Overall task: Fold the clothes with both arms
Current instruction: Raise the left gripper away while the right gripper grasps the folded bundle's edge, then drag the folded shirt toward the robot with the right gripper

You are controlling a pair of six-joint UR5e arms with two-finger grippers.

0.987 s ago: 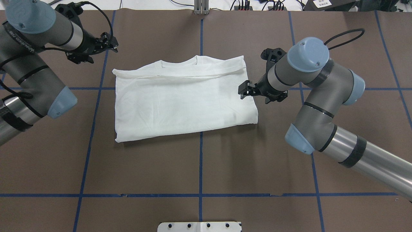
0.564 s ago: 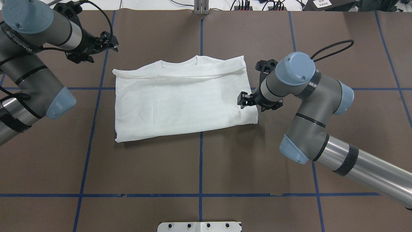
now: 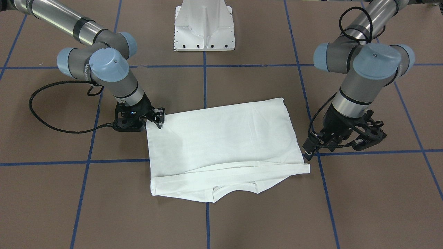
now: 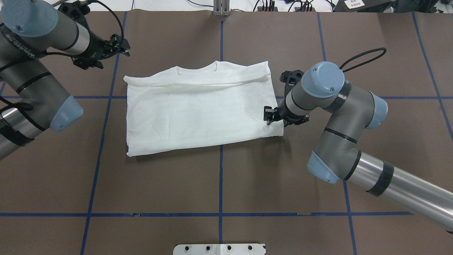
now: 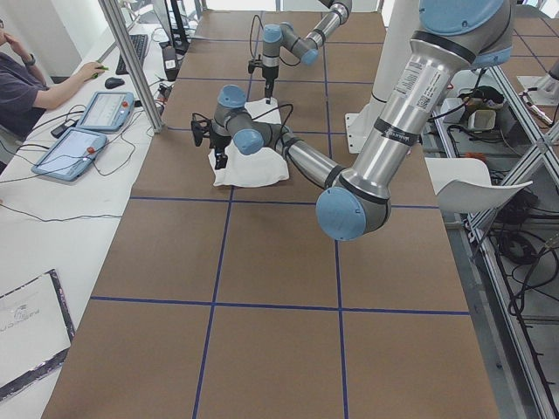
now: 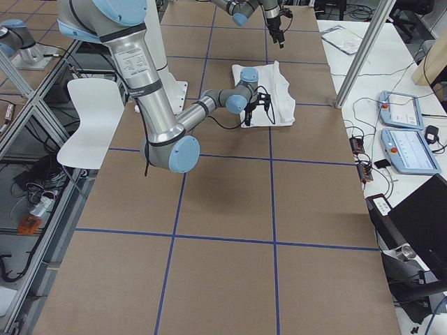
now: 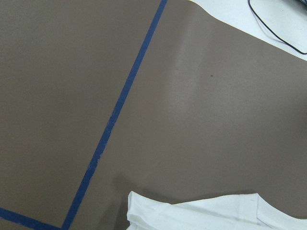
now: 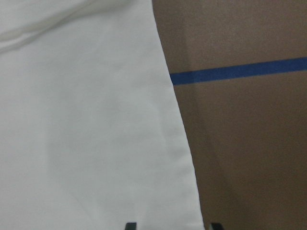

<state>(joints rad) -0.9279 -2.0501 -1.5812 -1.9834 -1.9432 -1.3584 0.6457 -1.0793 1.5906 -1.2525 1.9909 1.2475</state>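
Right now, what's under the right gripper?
Side edge of the T-shirt and bare table; the right gripper is closing, straddling that edge. Anything beneath the cloth is covered.

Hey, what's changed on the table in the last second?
The black two-finger right claw slid toward the robot along the right edge of the folded white long-sleeved T-shirt, now closing near its near right corner. Nothing was gripped or released. The black left claw barely moved, off the far left corner; the shirt lies as before.
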